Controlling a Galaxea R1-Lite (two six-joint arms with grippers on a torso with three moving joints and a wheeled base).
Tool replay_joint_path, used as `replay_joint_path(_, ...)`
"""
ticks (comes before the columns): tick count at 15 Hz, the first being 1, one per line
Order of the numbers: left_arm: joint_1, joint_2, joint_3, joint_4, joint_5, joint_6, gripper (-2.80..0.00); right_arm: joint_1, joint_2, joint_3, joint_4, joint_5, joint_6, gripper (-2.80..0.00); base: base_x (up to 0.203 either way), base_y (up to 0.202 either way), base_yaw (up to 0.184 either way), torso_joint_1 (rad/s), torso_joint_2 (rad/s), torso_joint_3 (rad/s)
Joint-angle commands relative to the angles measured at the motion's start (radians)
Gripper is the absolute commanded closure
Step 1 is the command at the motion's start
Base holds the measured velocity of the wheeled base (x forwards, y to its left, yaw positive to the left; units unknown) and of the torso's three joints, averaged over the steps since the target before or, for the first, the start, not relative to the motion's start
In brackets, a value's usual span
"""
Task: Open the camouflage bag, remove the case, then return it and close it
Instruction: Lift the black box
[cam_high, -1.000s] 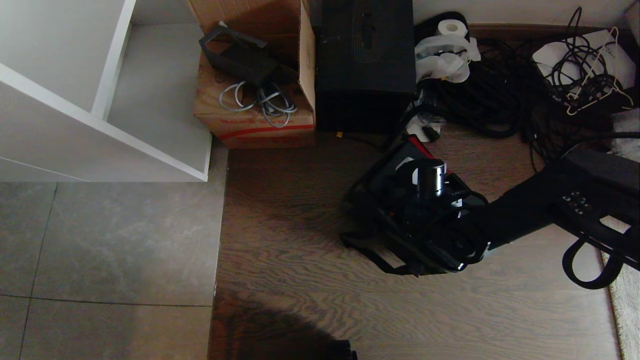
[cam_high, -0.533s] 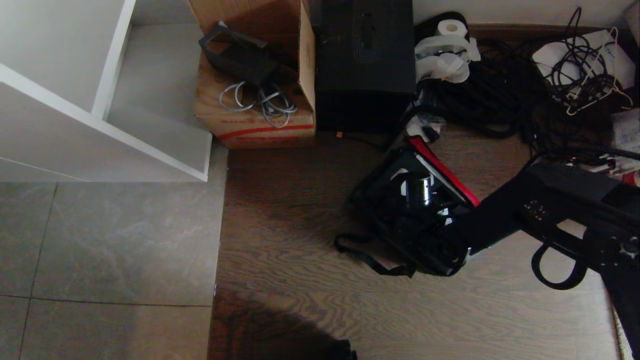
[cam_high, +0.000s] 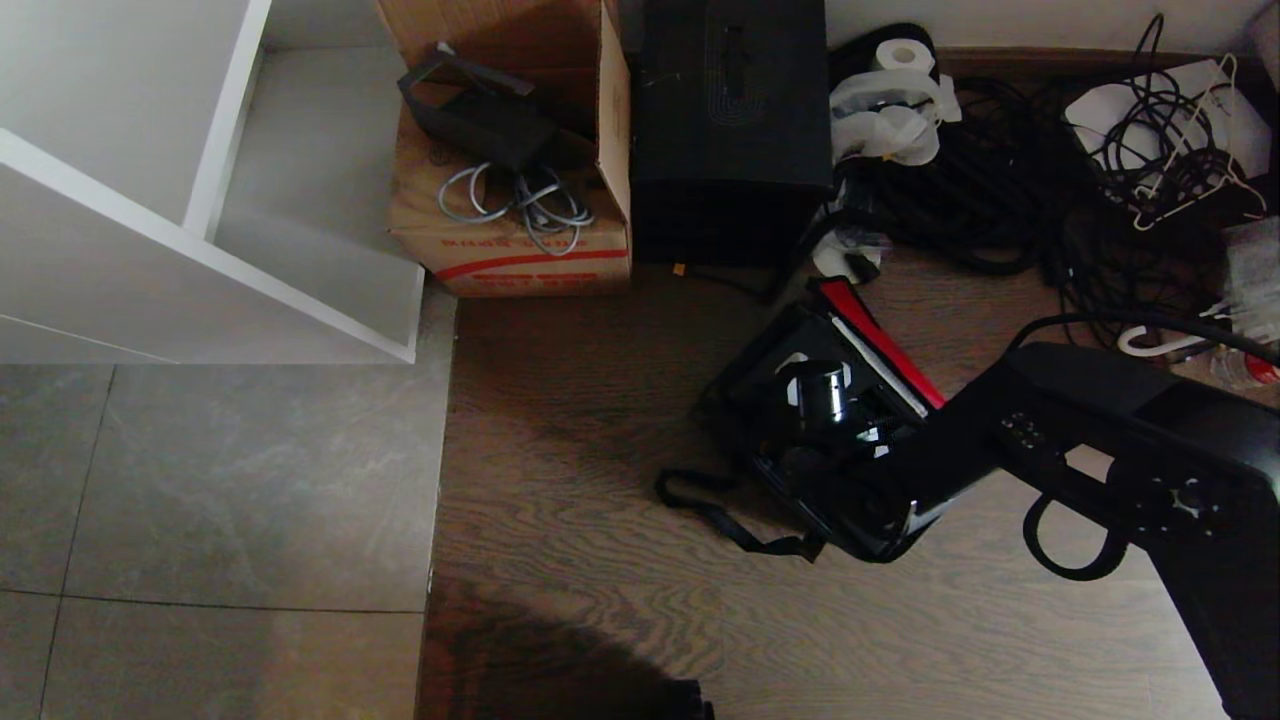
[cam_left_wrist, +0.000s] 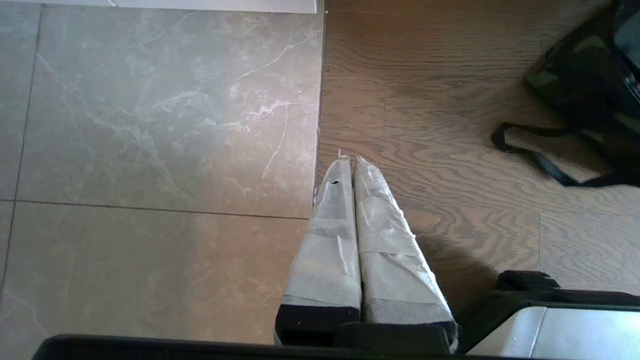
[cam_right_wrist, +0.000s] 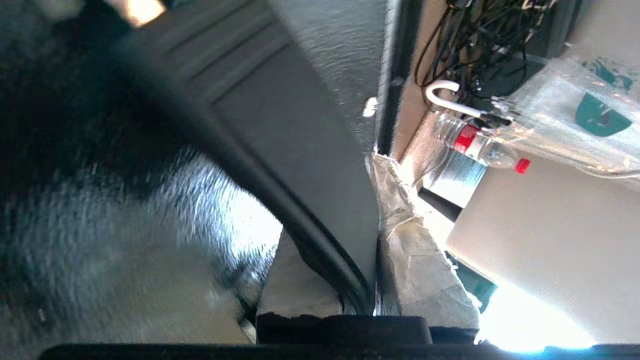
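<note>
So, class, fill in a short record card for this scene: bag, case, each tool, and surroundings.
bag: camouflage bag on the wooden floor, lid open, red lining showing
strap: black strap trailing on the floor
case: black case at the bag's opening, held by its handle
right tool: right tool shut on the case handle, over the bag
left tool: left tool shut, empty, parked over the tile-wood seam
behind: cardboard box beside a tall black box
</note>
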Motion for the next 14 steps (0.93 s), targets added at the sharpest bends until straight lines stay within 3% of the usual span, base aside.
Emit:
replay_joint_path(1,0.0,0.002,0.0,0.0,0.0,0.0,0.0,-0.002,-0.037,0.011,0.008,-0.004,-0.003,0.0,0.0,0.0,0.0,0.0,0.0,0.0)
replay_joint_path(7,0.0,0.002,0.0,0.0,0.0,0.0,0.0,-0.011,-0.194,0.074,0.075,0.002,-0.003,0.0,0.0,0.0,0.0,0.0,0.0,0.0)
replay_joint_path(14,0.0,0.002,0.0,0.0,0.0,0.0,0.0,-0.017,-0.194,0.102,0.089,0.019,0.001,0.0,0.0,0.0,0.0,0.0,0.0,0.0)
